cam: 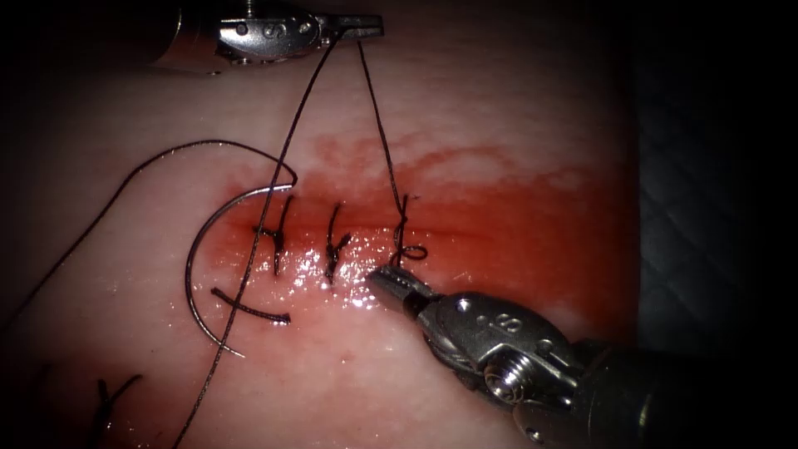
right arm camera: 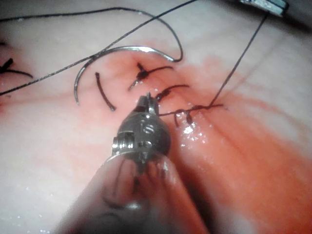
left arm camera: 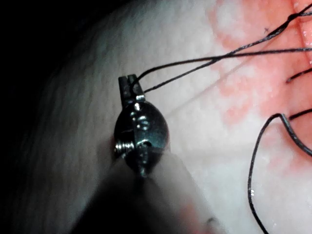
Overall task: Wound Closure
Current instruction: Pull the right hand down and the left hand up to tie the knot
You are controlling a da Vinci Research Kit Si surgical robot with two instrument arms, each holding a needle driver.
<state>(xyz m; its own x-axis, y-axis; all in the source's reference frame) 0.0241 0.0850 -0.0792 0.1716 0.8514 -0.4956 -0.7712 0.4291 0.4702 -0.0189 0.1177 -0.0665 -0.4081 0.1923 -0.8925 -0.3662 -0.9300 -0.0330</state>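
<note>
The tissue (cam: 465, 108) has a cut with three dark stitches (cam: 335, 245) across it and red fluid around it. My left tool (cam: 357, 25) hangs above the cut, jaws shut on the thread (cam: 378, 125). One strand runs down to the knot (cam: 403, 241) at the rightmost stitch, another sweeps down to the left. My right tool (cam: 381, 278) sits just below that knot, jaws shut on the short thread end. The curved needle (cam: 189, 266) lies free on the tissue at the cut's left end, held by neither tool. It lies likewise in the right wrist view (right arm camera: 122, 48). The left wrist view has the left jaws (left arm camera: 129, 85) pinching the thread.
A loose cut piece of thread (cam: 249, 308) lies below the leftmost stitch. Thread from the needle's rear end loops up and trails off to the left (cam: 100, 216). More stitches (cam: 108, 399) sit at the lower left. Dark padding (cam: 715, 233) borders the tissue on the right.
</note>
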